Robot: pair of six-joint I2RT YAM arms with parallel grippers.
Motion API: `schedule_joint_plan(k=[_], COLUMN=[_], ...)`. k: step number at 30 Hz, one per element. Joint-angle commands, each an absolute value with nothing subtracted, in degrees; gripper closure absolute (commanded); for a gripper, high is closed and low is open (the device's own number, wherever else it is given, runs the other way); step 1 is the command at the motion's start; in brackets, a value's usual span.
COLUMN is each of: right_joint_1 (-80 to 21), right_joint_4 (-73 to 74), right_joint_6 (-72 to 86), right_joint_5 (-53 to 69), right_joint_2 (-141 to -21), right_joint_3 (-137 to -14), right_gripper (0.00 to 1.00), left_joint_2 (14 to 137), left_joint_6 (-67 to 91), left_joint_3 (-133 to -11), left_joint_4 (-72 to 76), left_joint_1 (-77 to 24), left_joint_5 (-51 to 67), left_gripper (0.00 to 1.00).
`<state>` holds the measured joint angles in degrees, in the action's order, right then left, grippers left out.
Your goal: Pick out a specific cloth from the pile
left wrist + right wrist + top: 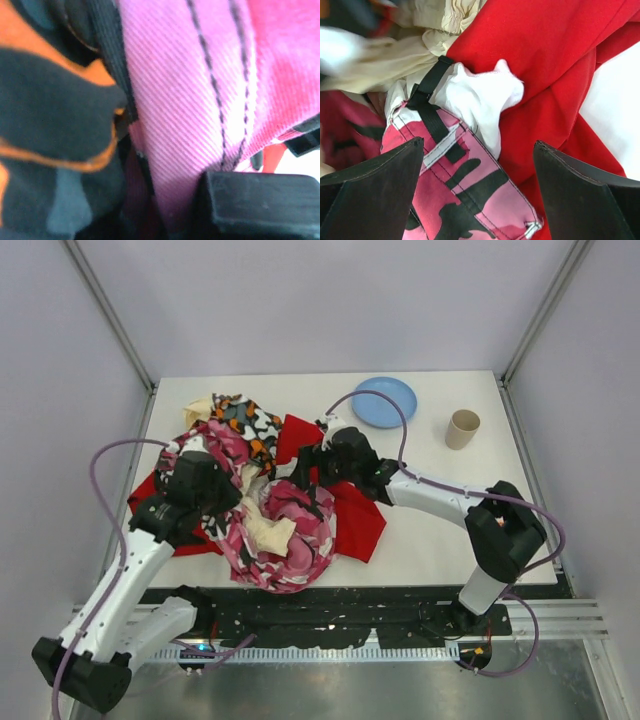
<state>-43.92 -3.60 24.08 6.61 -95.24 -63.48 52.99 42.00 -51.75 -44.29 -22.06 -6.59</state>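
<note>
The pile (270,500) of red, pink camouflage, black-orange patterned and cream-yellow cloths lies on the left half of the table. Only a small fold of the white cloth (480,97) shows, in the right wrist view. It is tucked between the pink camouflage cloth (470,195) and the red cloth (545,60). My right gripper (479,145) is open, jaws wide apart, just above that fold at the pile's right side (305,468). My left gripper (222,490) is sunk in the pile's left side. Pink camouflage fabric (190,100) fills the middle and right of its view and runs down beside a black finger (260,205).
A blue plate (385,401) lies at the back of the table and a beige cup (462,428) stands to its right. The red cloth (355,520) spreads out from under the pile toward the middle. White walls close in the table on three sides.
</note>
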Motion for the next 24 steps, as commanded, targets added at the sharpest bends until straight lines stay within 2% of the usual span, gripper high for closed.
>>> schedule_joint_plan(k=[1, 6, 12, 16, 18, 20, 21, 23, 24], right_joint_1=[-44.03, -44.03, -43.86, -43.24, -42.63, -42.36, -42.10, -41.84, -41.75], right_joint_4=[-6.67, -7.12, -6.86, -5.28, -5.88, -7.72, -8.78, -10.72, -10.64], right_joint_6=[24.34, 24.96, 28.38, 32.15, 33.92, 35.15, 35.68, 36.12, 35.69], right_joint_5=[7.83, 6.86, 5.81, 3.08, 3.77, 5.88, 8.32, 10.97, 11.77], right_joint_2=[-96.06, -98.43, -103.00, -105.37, -106.08, -106.26, -106.26, -105.39, -104.25], right_joint_3=[-67.32, -69.95, -71.72, -72.51, -72.34, -71.98, -71.55, -71.28, -71.37], right_gripper=[0.07, 0.07, 0.12, 0.18, 0.23, 0.40, 0.63, 0.80, 0.84], left_joint_2=[46.50, 47.46, 50.09, 51.15, 51.50, 51.94, 52.12, 53.08, 53.52], left_joint_6=[36.83, 35.07, 34.54, 34.28, 34.19, 34.01, 33.93, 33.75, 33.14], left_joint_3=[-60.28, -65.39, -67.41, -67.68, -67.76, -67.94, -68.03, -68.20, -68.12], left_joint_4=[-43.06, -44.56, -43.33, -42.89, -42.72, -42.54, -42.37, -41.84, -41.23], left_joint_1=[-19.34, -13.37, -9.49, -8.70, -8.35, -7.82, -7.56, -7.21, -7.21], left_joint_5=[-21.27, -18.47, -13.63, -12.66, -12.48, -12.48, -12.57, -12.57, -11.79], left_gripper=[1.00, 1.00, 1.00, 1.00, 1.00, 1.00, 1.00, 1.00, 1.00])
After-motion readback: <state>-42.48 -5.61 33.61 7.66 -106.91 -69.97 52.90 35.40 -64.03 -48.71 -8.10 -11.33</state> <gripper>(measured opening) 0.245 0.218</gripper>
